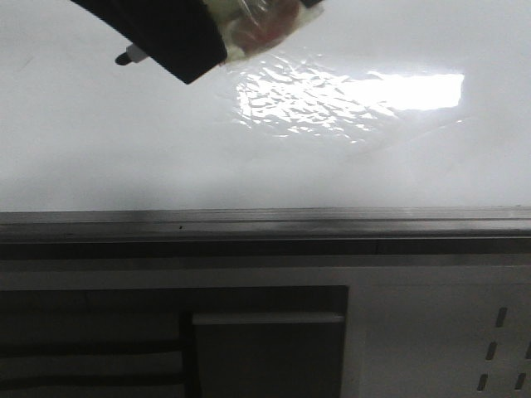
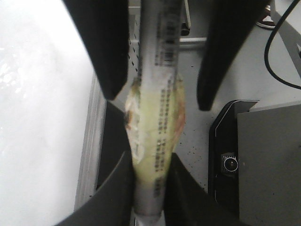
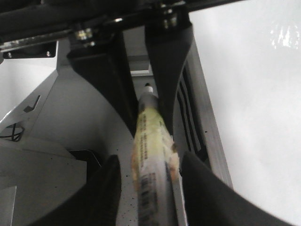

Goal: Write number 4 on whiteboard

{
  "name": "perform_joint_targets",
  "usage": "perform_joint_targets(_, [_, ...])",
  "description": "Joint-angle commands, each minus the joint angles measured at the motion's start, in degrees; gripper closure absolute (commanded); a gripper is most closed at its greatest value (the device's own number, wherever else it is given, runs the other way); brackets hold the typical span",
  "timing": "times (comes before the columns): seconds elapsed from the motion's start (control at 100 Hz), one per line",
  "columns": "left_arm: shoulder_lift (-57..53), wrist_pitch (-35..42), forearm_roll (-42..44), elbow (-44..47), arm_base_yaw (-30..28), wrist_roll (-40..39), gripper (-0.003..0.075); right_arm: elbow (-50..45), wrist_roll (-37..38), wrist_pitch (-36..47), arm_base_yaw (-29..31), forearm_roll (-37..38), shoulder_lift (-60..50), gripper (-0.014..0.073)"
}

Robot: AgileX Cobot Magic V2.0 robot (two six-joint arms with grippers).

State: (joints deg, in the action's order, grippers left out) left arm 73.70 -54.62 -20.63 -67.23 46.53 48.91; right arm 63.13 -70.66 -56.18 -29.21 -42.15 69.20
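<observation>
The whiteboard (image 1: 166, 149) fills the upper front view, glossy white with a rippled glare patch (image 1: 348, 95) and a grey edge rail (image 1: 265, 220). No number 4 shows on it. My left gripper (image 1: 170, 41) is at the board's top left, shut on a grey marker (image 2: 160, 70) wrapped in yellowish tape, whose tip (image 1: 124, 58) sticks out to the left. In the left wrist view my left gripper (image 2: 149, 165) clamps the marker. My right gripper (image 3: 151, 162) is open around the same marker (image 3: 150, 155), its fingers (image 2: 110, 70) apart from it. The board also shows in the left wrist view (image 2: 37, 117) and the right wrist view (image 3: 254, 94).
Below the rail is the robot's base with a grey perforated panel (image 1: 498, 332) and a dark recess (image 1: 91, 340). A black device with a small lens (image 2: 230, 162) and dark cables (image 2: 277, 56) lie on the speckled grey surface beside the board.
</observation>
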Motion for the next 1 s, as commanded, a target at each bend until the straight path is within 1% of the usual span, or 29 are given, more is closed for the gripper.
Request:
perform_joint_targets(0.0, [-1.26, 2.38, -1.89, -1.92, 0.49, 0.04, 0.0714, 1.97, -0.61, 0.81, 0.0, -1.89, -0.97, 0.0368])
perform_joint_targets(0.18, [-1.26, 2.38, -1.89, -1.92, 0.49, 0.04, 0.0714, 1.97, -0.61, 0.81, 0.0, -1.89, -0.97, 0.0451])
perform_joint_targets(0.32, [-1.26, 2.38, -1.89, -1.92, 0.49, 0.04, 0.0713, 1.99, -0.61, 0.72, 0.0, -1.89, -0.97, 0.0557])
perform_joint_targets(0.39, [-1.26, 2.38, -1.89, -1.92, 0.49, 0.04, 0.0691, 1.99, -0.61, 0.59, 0.0, -1.89, -0.97, 0.0606])
perform_joint_targets(0.44, [-1.26, 2.38, -1.74, -1.92, 0.49, 0.04, 0.0645, 1.99, -0.61, 0.52, 0.0, -1.89, -0.97, 0.0634])
perform_joint_targets(0.49, [-1.26, 2.48, -1.48, -1.92, 0.49, 0.04, 0.057, 2.09, -0.61, 0.52, 0.0, -1.89, -0.97, 0.0649])
perform_joint_targets(0.54, [-1.26, 2.58, -1.34, -2.19, 0.49, 0.04, 0.0468, 2.09, -0.61, 0.52, 0.0, -1.82, -0.97, 0.0648])
perform_joint_targets(0.59, [-1.63, 2.72, -1.34, -2.73, 0.35, -0.44, 0.0392, 2.21, -0.39, 0.46, 0.0, -1.37, -1.08, 0.0648])
perform_joint_targets(0.61, [-1.75, 2.86, -1.34, -2.9, 0.21, -0.6, 0.0369, 2.34, 0.0, 0.46, 0.0, -1.0, -1.09, 0.0648])
perform_joint_targets(0.66, [-2.88, 3.49, -1.34, -3.24, -0.45, -2.53, 0.0346, 2.77, 1.28, 0.46, 0.0, 0.7, -1.49, 0.0648])
perform_joint_targets(0.71, [-4.36, 4.27, -1.34, -3.24, -1.46, -3.61, 0.0349, 3.41, 3.75, 0.98, 0.0, 3.45, -2.12, 0.0643])
perform_joint_targets(0.78, [-6.76, 3.81, -1.34, -3.24, -3.28, -5.27, 0.0355, 3.78, 9.4, 2.81, 0.0, 8.22, -3.73, 0.0643])
perform_joint_targets(0.83, [-8.5, 3.75, -1.34, -2.83, -4.89, -7.68, 0.0355, 3.78, 15.89, 4.58, 0.0, 12.41, -5.21, 0.0643])
perform_joint_targets(0.85, [-9.3, 3.75, -1.34, -2.46, -5.67, -8.27, 0.0355, 3.78, 17.74, 5.3, 0.0, 14.24, -5.89, 0.0643])
perform_joint_targets(0.9, [-11.33, 3.9, -1.34, -1.02, -7.66, -9.17, 0.0355, 3.63, 25.84, 6.79, 0.0, 18.54, -7.35, 0.0643])
perform_joint_targets(0.92, [-12.22, 4.16, -1.51, -0.23, -8.6, -9.41, 0.0355, 3.29, 27.86, 7.65, 0.11, 20.08, -8.05, 0.0643])
perform_joint_targets(0.95, [-13.36, 4.41, -1.77, 0.98, -9.94, -9.54, 0.0355, 2.55, 32.12, 8.85, 0.11, 21.6, -9.1, 0.0643])
perform_joint_targets(0.99, [-15.14, 4.85, -2.28, 3.0, -12.04, -9.6, 0.0355, 0.67, 34.79, 10.81, 0.11, 22.32, -10.78, 0.0643])
